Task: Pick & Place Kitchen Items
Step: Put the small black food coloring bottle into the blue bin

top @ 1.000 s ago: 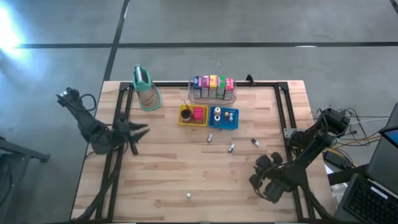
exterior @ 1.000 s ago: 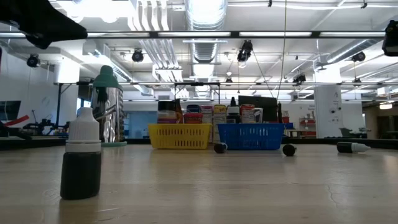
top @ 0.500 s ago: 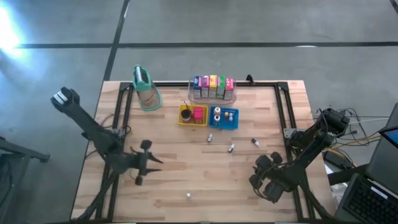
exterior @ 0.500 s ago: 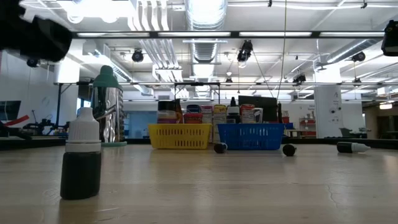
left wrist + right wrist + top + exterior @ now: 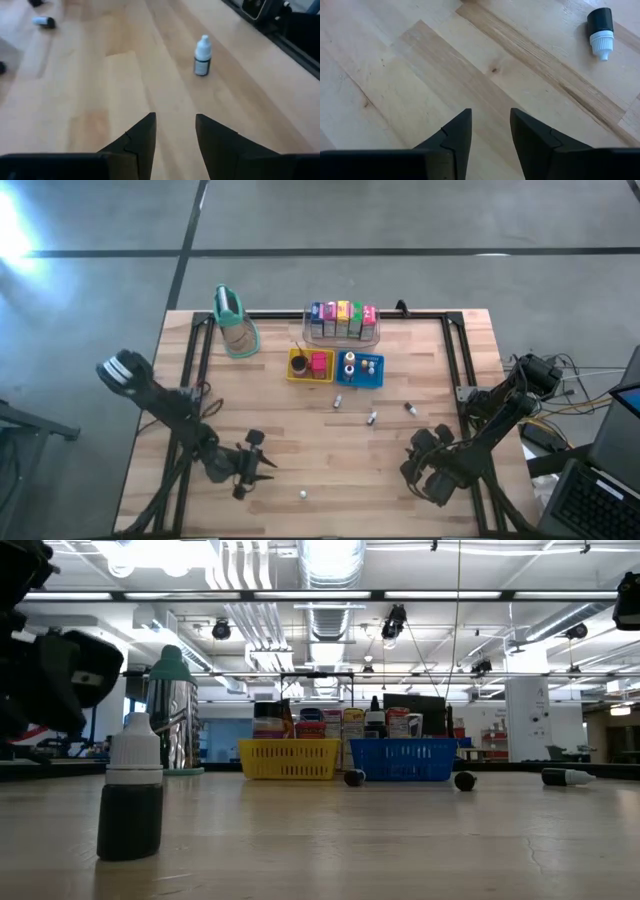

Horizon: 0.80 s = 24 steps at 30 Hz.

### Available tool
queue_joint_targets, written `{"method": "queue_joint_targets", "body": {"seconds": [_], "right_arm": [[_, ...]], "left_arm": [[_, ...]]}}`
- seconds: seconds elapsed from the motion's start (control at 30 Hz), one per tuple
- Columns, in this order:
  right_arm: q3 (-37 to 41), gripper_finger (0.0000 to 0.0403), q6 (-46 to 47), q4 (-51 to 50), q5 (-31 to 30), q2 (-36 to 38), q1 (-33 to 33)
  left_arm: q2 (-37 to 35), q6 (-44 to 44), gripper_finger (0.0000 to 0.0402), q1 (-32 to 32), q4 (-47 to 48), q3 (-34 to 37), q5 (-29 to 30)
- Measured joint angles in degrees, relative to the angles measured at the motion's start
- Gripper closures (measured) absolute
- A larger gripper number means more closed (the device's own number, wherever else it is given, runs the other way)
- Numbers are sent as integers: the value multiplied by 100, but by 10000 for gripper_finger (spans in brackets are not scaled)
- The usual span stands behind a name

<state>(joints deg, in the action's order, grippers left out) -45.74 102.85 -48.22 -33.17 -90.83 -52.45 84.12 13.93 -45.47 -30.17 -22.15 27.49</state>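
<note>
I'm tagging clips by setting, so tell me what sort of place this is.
Probably a robotics lab or workshop hall: exposed ceiling ducts and strip lights overhead, a bare concrete floor, and a wooden table flanked by two robot arms.

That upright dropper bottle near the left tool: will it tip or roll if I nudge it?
The dropper bottle stands upright, tall on a narrow base, so a high nudge would probably topple it. Its body looks round; once down it may roll. It looks small and likely light. The left tool is open, apart from it, holding nothing.
</note>
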Motion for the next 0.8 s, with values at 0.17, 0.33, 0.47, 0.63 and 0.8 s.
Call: {"method": "queue_joint_targets", "body": {"seconds": [0.17,0.33,0.47,0.63,0.8], "right_arm": [[0,266,0,17,0,0,0],[0,277,0,28,0,0,0],[0,292,0,38,0,0,0],[0,311,0,51,0,0,-3],[0,327,0,69,2,0,-4]], "left_arm": [[933,109,257,0,-1389,-7,-149],[1669,266,257,0,-1895,-287,-308],[2229,306,257,3,-1888,-666,-304],[2769,306,228,45,-1971,-1211,-246],[2947,260,172,91,-1936,-1414,-208]]}}
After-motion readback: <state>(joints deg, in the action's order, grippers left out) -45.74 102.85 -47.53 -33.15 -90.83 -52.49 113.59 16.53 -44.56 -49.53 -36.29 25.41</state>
